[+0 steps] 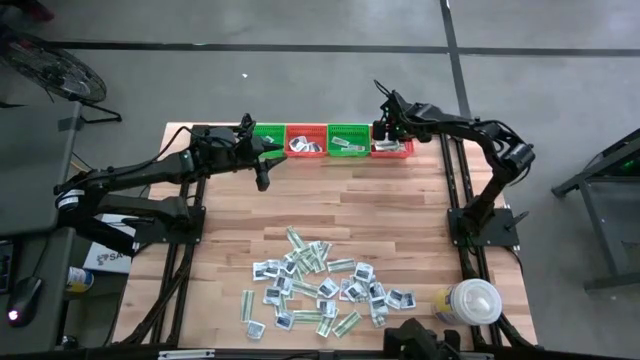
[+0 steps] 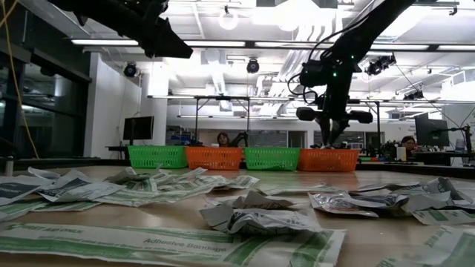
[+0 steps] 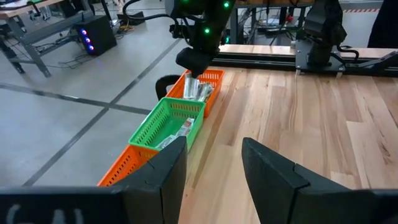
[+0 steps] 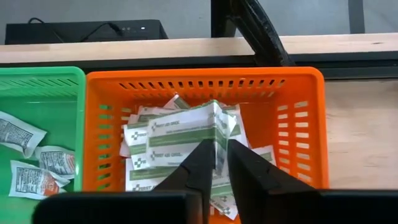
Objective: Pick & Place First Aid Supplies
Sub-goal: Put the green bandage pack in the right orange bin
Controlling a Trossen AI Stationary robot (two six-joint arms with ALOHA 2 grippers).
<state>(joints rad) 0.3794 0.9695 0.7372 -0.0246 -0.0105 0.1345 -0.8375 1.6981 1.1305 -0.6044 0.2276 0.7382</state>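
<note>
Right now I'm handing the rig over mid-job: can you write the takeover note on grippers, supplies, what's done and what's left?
Right gripper: above the far-right orange basket, fingers close together around a folded green-striped packet; whether it is gripped or just let go, I cannot tell.
Left gripper: open, empty, near the left end of the basket row.
Done: some packets lie in the baskets, including the green basket next to it.
Left: a large pile of packets at the table's near edge, beside a white lidded container.

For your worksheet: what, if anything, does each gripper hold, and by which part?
The right gripper pinches a green-striped bandage packet by its edge, over the orange basket. The left gripper holds nothing.
</note>
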